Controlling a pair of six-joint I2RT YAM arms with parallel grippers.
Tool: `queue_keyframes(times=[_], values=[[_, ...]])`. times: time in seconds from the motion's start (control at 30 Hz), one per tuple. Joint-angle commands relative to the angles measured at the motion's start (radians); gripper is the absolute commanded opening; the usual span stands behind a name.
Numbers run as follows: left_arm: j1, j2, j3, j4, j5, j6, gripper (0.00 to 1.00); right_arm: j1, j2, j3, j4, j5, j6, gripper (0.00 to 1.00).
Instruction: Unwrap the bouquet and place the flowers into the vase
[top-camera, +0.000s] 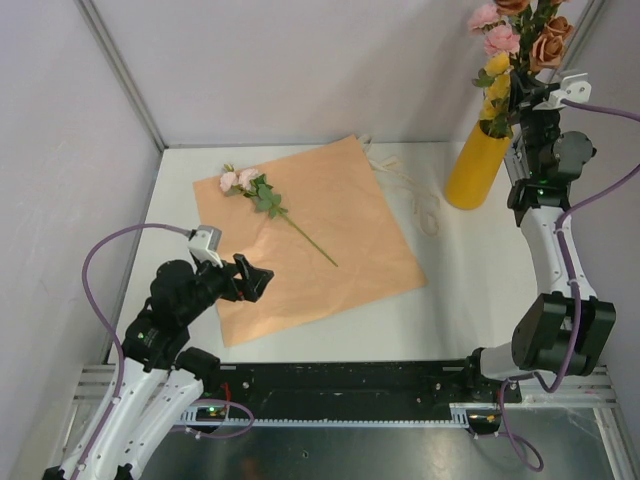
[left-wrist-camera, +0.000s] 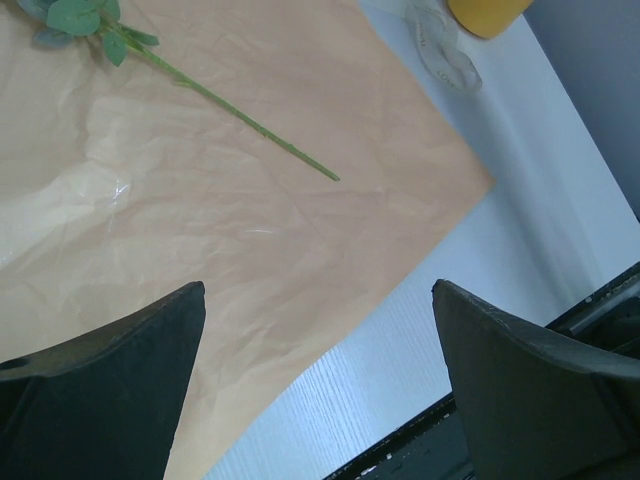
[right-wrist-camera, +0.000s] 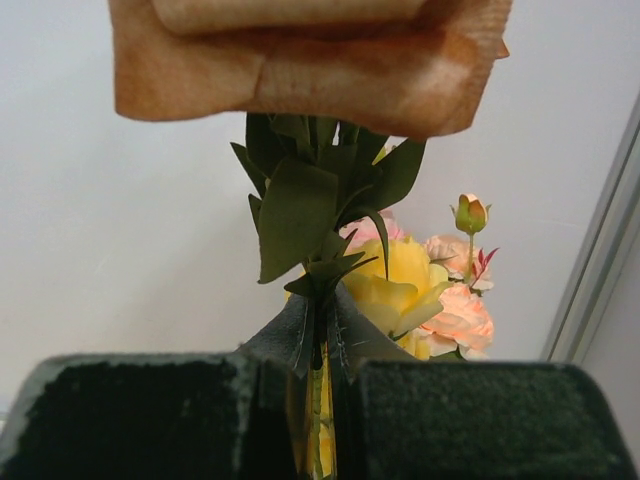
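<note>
My right claw (right-wrist-camera: 318, 378), clamped on a brown flower (right-wrist-camera: 300, 60) just above the vase (top-camera: 472, 172); left claw (left-wrist-camera: 318, 300) wide open, empty.

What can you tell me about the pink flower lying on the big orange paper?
The small pink flower sprig has a few pale pink blooms, a cluster of dark green leaves below them and one thin, straight green stem. It lies flat on the spread peach-orange paper sheet, blooms toward the far left, stem end pointing near right. Only the paper touches it.
</note>
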Motion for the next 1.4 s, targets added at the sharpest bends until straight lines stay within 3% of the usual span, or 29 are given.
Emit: queue_keyframes(times=[0.0,0.53,1.17,1.37], values=[[-0.005,-0.021,0.021,0.008,-0.020,0.028,1.00,-0.006,0.031,0.025,0.124,-0.051,0.011,0.00],[-0.005,-0.035,0.019,0.008,-0.018,0.028,1.00,0.050,0.082,-0.042,0.104,-0.044,-0.154,0.00],[-0.005,-0.048,0.018,0.005,-0.022,0.029,1.00,0.051,0.192,-0.094,0.041,0.070,-0.147,0.00],[-0.005,-0.052,0.019,0.005,-0.026,0.030,1.00,0.057,0.193,-0.120,-0.014,0.180,-0.113,0.01]])
